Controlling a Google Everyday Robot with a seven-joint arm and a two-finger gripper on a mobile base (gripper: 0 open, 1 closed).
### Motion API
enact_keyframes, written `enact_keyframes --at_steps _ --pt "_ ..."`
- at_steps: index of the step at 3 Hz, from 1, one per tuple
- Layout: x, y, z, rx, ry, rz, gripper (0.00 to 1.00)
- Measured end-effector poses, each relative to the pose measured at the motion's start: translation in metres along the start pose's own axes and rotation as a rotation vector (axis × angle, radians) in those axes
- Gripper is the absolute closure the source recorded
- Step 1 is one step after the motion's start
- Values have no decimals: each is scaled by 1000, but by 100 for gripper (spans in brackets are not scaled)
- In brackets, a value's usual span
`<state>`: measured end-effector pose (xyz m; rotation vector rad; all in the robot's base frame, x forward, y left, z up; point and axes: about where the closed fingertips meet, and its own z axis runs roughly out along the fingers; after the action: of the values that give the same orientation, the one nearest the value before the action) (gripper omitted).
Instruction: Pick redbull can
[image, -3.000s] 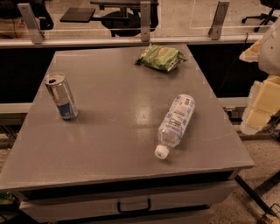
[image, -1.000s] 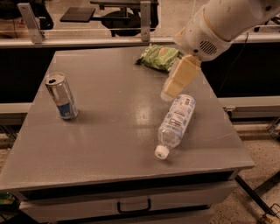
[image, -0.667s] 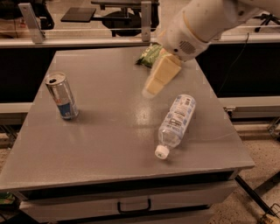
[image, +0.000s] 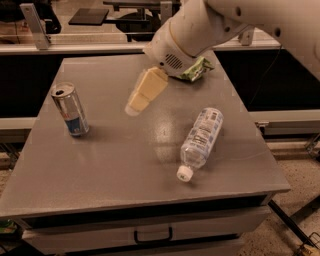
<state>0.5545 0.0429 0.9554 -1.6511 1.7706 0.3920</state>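
The redbull can (image: 70, 109) stands upright on the left side of the grey table (image: 115, 165). It is slim and silver with a blue lower band and a pull-tab top. My gripper (image: 142, 94) hangs above the middle of the table on a white arm that reaches in from the upper right. It points down and to the left. It is well to the right of the can and touches nothing.
A clear plastic water bottle (image: 201, 142) lies on its side right of centre, its white cap toward the front edge. A green snack bag (image: 198, 69) lies at the far right of the table, partly behind the arm. Desks and chairs stand behind the table.
The arm has swung in from the right and moved left across the table, toward the can. The can, bottle and bag have not moved.
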Motion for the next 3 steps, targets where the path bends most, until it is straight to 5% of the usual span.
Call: enact_keyframes --at_steps 3 --pt "-59 29 73 -47 -90 -62 0"
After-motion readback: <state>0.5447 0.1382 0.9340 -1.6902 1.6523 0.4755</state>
